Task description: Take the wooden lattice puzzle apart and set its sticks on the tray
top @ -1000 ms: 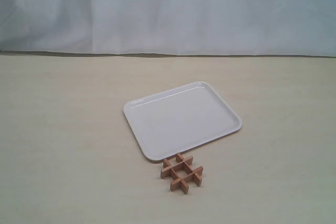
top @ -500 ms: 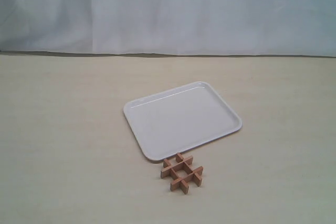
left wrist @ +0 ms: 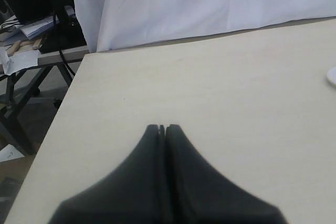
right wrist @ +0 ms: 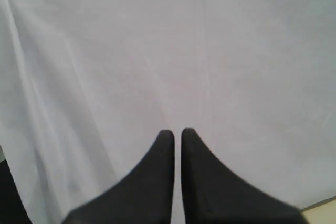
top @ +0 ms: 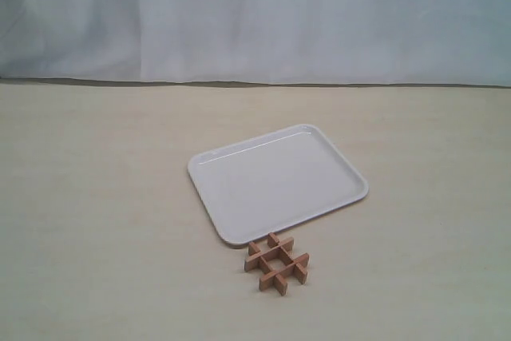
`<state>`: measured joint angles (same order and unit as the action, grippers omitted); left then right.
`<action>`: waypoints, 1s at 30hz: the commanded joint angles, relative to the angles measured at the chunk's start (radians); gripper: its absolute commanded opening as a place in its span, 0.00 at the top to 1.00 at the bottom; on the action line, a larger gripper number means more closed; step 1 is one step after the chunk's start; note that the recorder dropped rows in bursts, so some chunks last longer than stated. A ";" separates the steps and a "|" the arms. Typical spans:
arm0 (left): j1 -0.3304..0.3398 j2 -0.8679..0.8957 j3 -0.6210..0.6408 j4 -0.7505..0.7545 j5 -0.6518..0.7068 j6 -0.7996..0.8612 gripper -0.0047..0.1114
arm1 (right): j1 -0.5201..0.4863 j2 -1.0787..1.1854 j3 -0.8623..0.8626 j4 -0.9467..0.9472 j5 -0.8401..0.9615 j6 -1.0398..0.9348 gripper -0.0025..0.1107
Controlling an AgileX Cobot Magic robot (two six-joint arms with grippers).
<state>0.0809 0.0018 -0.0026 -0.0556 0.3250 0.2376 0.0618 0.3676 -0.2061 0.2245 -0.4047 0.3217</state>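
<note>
Reddish-brown wood marks the object of the task: the wooden lattice puzzle (top: 276, 263) lies fully assembled on the pale table (top: 96, 197), its four sticks crossed in a hash shape, just beside the near edge of the tray (top: 279, 181); whether it touches the rim cannot be told. The white tray holds nothing. Neither arm appears in the exterior view. In the left wrist view the left gripper (left wrist: 162, 127) has its fingers pressed together, holding nothing, above bare tabletop near the table's side edge, well apart from the puzzle. In the right wrist view the right gripper (right wrist: 177, 132) shows only a thin slit between its fingers, likewise empty, and faces the white cloth backdrop (right wrist: 157, 51) rather than the table. You should read this as the opening of the task, with no stick yet freed. The next move probably calls for you to spread the right gripper and bring it down over the tray's right corner to take its rim, while the left stays put. Expect the light lattice to slide if it is pulled unpinned.
</note>
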 commanded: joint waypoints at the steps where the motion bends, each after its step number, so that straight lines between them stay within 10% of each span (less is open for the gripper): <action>1: -0.007 -0.002 0.003 0.002 -0.008 -0.006 0.96 | -0.004 0.276 -0.224 -0.293 0.173 -0.022 0.94; 10: -0.007 -0.002 0.003 0.002 -0.008 -0.006 0.96 | -0.002 0.786 -0.640 -0.753 0.736 -0.063 0.94; 30: -0.007 -0.002 0.003 0.002 -0.005 -0.006 0.96 | 0.138 1.469 -1.113 -0.131 1.204 -1.655 0.94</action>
<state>0.0809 0.0018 -0.0026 -0.0556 0.3250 0.2376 0.1989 1.8157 -1.2924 -0.0241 0.7502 -1.1237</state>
